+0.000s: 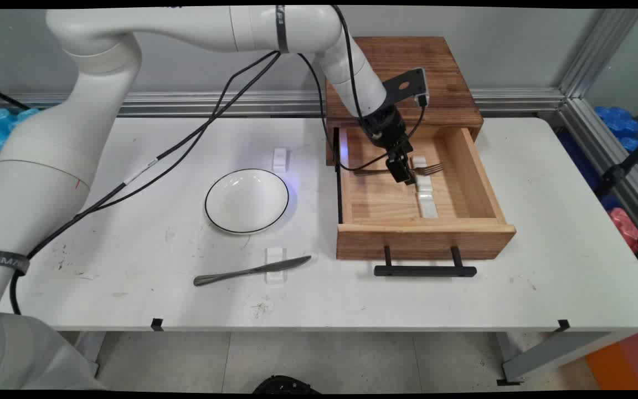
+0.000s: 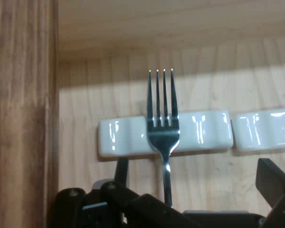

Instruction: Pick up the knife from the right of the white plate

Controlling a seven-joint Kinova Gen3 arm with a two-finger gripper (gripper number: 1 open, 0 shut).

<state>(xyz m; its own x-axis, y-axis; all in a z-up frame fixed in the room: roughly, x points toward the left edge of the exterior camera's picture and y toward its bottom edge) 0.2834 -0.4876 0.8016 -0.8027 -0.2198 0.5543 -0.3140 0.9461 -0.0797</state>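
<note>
My gripper (image 1: 403,170) is down inside the open wooden drawer (image 1: 424,239), over a metal fork (image 1: 433,167). The fork lies flat, its neck resting across a white ceramic rest (image 1: 420,162) and its handle running left under my hand. In the hand view the fork (image 2: 163,118) points away from me with its tines past the white rest (image 2: 199,130). A second white rest (image 2: 263,132) lies right of it. My gripper (image 2: 194,166) is open, one finger (image 2: 121,167) on each side of the fork's handle, not touching it. The drawer's side wall (image 2: 21,118) stands close on the left.
The drawer belongs to a wooden box (image 1: 402,72) at the table's back; its black handle (image 1: 424,271) juts toward the front. A white bowl (image 1: 247,200) sits mid-table. A knife (image 1: 252,270) lies across a white rest (image 1: 275,277) near the front. Another white rest (image 1: 280,158) lies behind the bowl.
</note>
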